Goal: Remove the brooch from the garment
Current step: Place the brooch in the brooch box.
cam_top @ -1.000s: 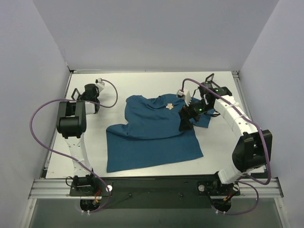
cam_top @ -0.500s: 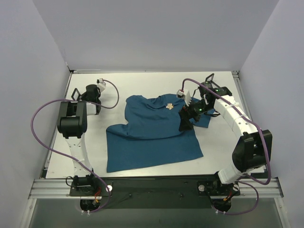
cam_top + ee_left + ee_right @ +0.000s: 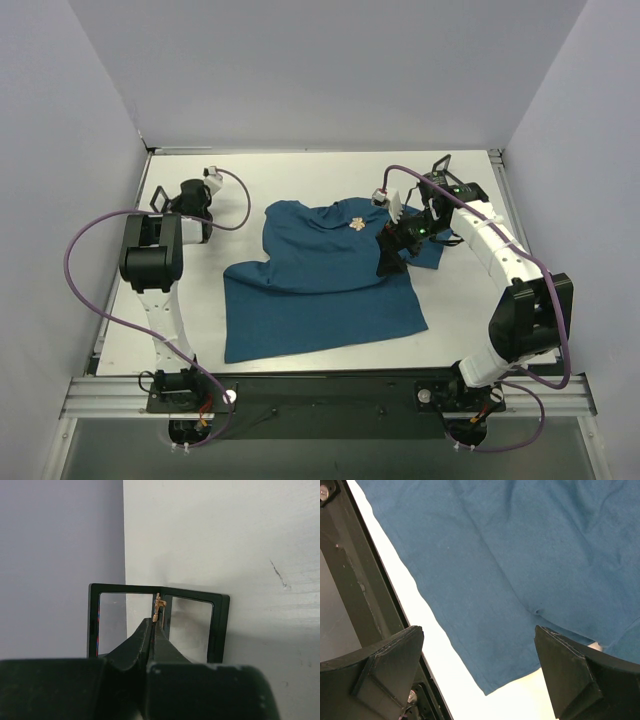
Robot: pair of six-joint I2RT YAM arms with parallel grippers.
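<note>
The dark teal garment point(image 3: 320, 270) lies crumpled in the middle of the table, with a small pale mark point(image 3: 356, 224) near its top. My left gripper point(image 3: 168, 205) is at the far left, by the side wall. In the left wrist view it point(image 3: 154, 622) is shut on the tiny gold-orange brooch point(image 3: 157, 605), held over a black square frame point(image 3: 159, 622). My right gripper point(image 3: 390, 256) hovers over the garment's right side. In the right wrist view it point(image 3: 480, 665) is wide open and empty above the garment's edge point(image 3: 500, 630).
The black double frame point(image 3: 157, 199) lies at the left wall. Another black frame point(image 3: 440, 165) stands at the back right. Grey walls close in the table on three sides. A black rail point(image 3: 355, 590) runs along the table's edge in the right wrist view.
</note>
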